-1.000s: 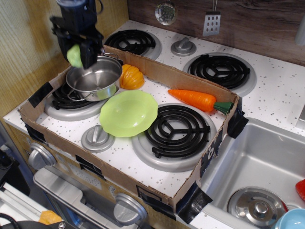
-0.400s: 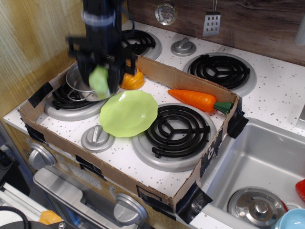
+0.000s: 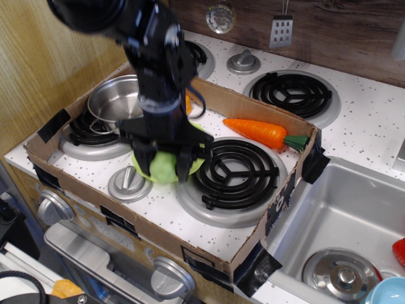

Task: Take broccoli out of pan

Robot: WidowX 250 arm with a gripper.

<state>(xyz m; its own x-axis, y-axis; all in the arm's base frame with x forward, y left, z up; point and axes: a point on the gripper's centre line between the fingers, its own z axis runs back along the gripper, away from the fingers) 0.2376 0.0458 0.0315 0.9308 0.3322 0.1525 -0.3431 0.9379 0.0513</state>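
My arm reaches in from the upper left, black and bulky, bending down so my wrist points straight at the surface. My gripper point(image 3: 166, 166) hangs vertical, fingers point(image 3: 143, 163) spread on either side of the broccoli point(image 3: 163, 168) and clamped against it (my upper links are blurred).

The pan point(image 3: 117, 101) is polished, mirror-bright steel, while the broccoli point(image 3: 164, 168) held in the matt black tool point(image 3: 165, 166) looks like dull, slightly bumpy pale-green plastic, and the carrot point(image 3: 259, 132) is smooth, glossy orange plastic. The bench point(image 3: 373, 120) is a white speckled laminate with a faint sheen, fenced by raw brown cardboard point(image 3: 209, 244) patched with matt black tape point(image 3: 313, 163). The burner coils point(image 3: 235, 170) are black and semi-gloss on brushed grey metal-look rings, the lid point(image 3: 129, 183) is satin grey, and the wall point(image 3: 38, 60) is grained wood.
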